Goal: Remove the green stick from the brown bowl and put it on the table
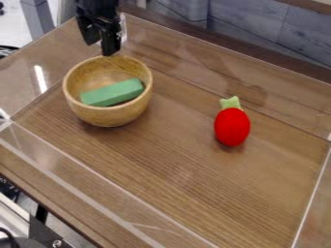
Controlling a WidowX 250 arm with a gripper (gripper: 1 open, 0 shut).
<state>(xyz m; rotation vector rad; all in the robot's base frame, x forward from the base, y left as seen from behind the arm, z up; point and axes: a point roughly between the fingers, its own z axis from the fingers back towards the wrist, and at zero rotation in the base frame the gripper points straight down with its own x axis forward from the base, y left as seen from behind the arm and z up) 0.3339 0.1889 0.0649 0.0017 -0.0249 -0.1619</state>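
Dark wood-grain table (181, 184), walled by low clear acrylic, fills my view, and I take the brown bowl (108, 91) as my landmark. My gripper (105, 39) hangs just beyond the bowl's far rim, pointing down, jaws spread wide and empty, not touching anything. Inside the bowl lies the green stick (112, 94), flat on the floor of it, its long axis running slantwise from the near-left wall up toward the right wall. So the stick sits nearer to the camera than my fingers and lower, past the rim. I judge I must come over the far rim and turn the jaws across the stick's narrow width. A red strawberry toy (231, 125) stands well to the right of the bowl, out of the way; only the bowl's thick wall crowds the approach.
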